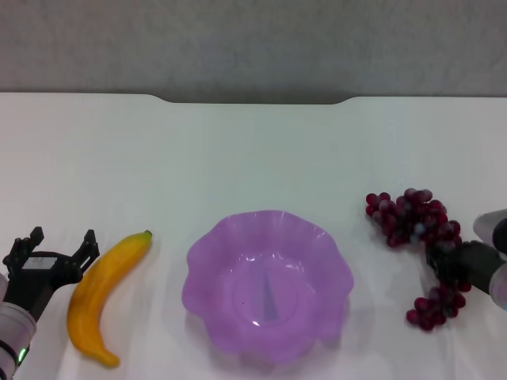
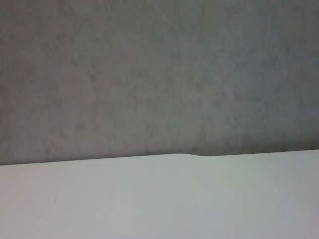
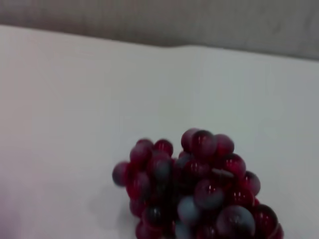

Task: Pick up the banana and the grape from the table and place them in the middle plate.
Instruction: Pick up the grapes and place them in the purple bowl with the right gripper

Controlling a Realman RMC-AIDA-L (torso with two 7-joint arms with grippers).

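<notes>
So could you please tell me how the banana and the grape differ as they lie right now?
The banana is one long curved yellow piece; the grape is a bunch of small round dark red berries. The banana lies on the robot's left of the plate, the grape on its right. The left gripper sits open beside the banana; the right gripper is in over the grape. Both lie on the table, outside the plate.

On the desk (image 1: 253, 150), the middle plate (image 1: 268, 277) sits centre front. The banana (image 1: 103, 297) lies to its left, the grape (image 1: 412, 218) to its right, both apart from it.
</notes>
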